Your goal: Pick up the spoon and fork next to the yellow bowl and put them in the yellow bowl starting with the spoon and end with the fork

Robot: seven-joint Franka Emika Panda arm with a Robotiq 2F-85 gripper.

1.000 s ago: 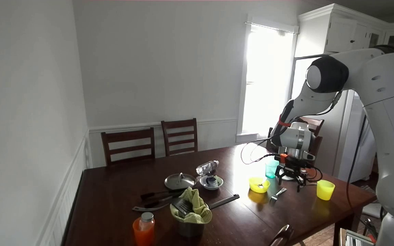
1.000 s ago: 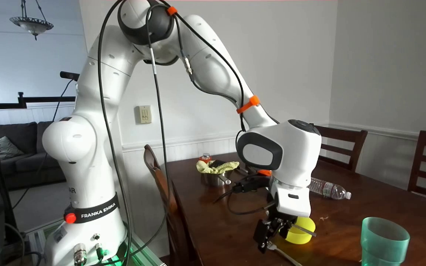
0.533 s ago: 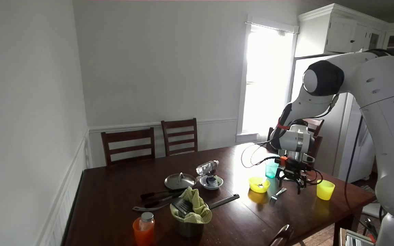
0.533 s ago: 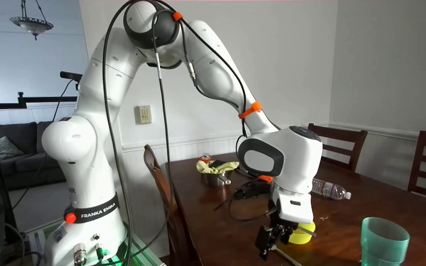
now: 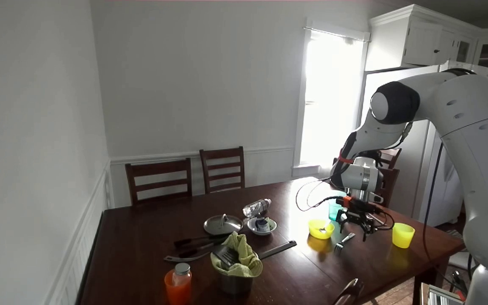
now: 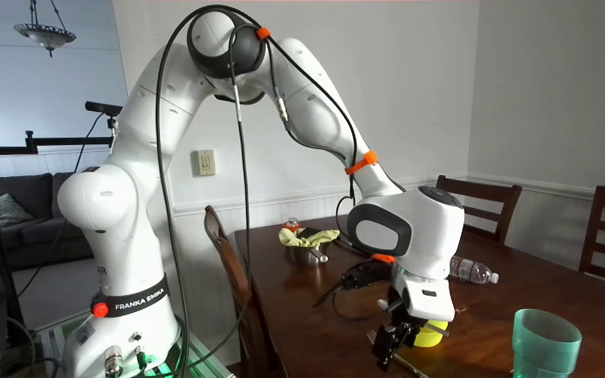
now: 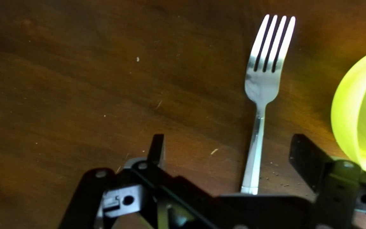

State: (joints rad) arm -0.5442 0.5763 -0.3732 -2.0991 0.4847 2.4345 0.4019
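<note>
The yellow bowl (image 5: 315,234) stands on the dark table, also in the wrist view at the right edge (image 7: 345,111). The spoon (image 5: 323,230) rests in it; its handle (image 6: 438,329) sticks out over the rim in an exterior view. In the wrist view the spoon is out of view. The silver fork (image 7: 262,87) lies flat on the table beside the bowl, tines away from the gripper. My gripper (image 7: 228,143) is open and empty above the fork; the handle runs between its spread fingers, nearer the right one, its end hidden by the gripper body. The gripper (image 5: 353,234) is beside the bowl.
A yellow cup (image 5: 403,235) stands near the table edge. A teal cup (image 6: 546,341) stands behind the gripper in an exterior view. Farther off are a small white bowl (image 5: 252,227), a bottle (image 5: 256,208), a pot (image 5: 235,284) with a long handle and an orange cup (image 5: 178,292).
The arm has reached lower and farther out. The gripper has shifted a little toward the fork and bowl, still open. The fork, spoon and bowl have not moved.
</note>
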